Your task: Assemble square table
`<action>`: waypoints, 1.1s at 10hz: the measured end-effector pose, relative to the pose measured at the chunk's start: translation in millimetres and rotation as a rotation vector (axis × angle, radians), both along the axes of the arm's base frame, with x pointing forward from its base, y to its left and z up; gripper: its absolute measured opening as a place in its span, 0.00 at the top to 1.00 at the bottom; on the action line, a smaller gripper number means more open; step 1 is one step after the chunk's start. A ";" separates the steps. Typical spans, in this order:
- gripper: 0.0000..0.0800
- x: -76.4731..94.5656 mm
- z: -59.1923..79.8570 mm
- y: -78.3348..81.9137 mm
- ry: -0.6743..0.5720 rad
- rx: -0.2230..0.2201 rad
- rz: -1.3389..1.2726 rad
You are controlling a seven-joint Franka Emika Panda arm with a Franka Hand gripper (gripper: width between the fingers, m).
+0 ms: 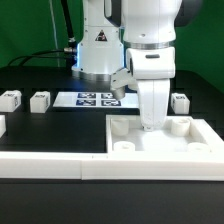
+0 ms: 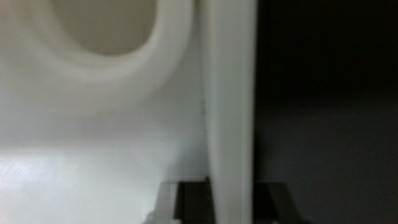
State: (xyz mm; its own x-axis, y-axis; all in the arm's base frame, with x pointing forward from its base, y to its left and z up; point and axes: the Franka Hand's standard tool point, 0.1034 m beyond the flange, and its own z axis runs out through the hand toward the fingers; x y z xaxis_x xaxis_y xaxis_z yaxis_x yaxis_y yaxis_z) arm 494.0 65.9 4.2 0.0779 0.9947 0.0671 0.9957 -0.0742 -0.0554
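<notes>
Arm point(image 1: 150, 40) points straight down, gripper point(image 1: 150, 120) clamped on raised edge of tabletop point(image 1: 165, 148).

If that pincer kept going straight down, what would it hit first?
Probably the white square tabletop right beneath the pincer; it looks almost on it, though depth is unclear.

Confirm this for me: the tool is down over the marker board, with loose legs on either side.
Not quite. The exterior view shows the tool down over the square tabletop, not the marker board, which lies apart from it. Loose legs do sit on either side.
</notes>
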 end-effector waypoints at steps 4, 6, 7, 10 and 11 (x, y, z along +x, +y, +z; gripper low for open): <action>0.53 1.8 1.6 -0.8 -0.005 0.000 -0.002; 0.22 2.5 2.0 -0.9 -0.007 0.000 -0.003; 0.22 2.6 2.1 -1.0 -0.007 0.000 -0.003; 0.19 2.7 2.1 -1.1 -0.007 0.000 -0.003; 0.19 2.7 2.1 -1.1 -0.007 0.000 -0.003</action>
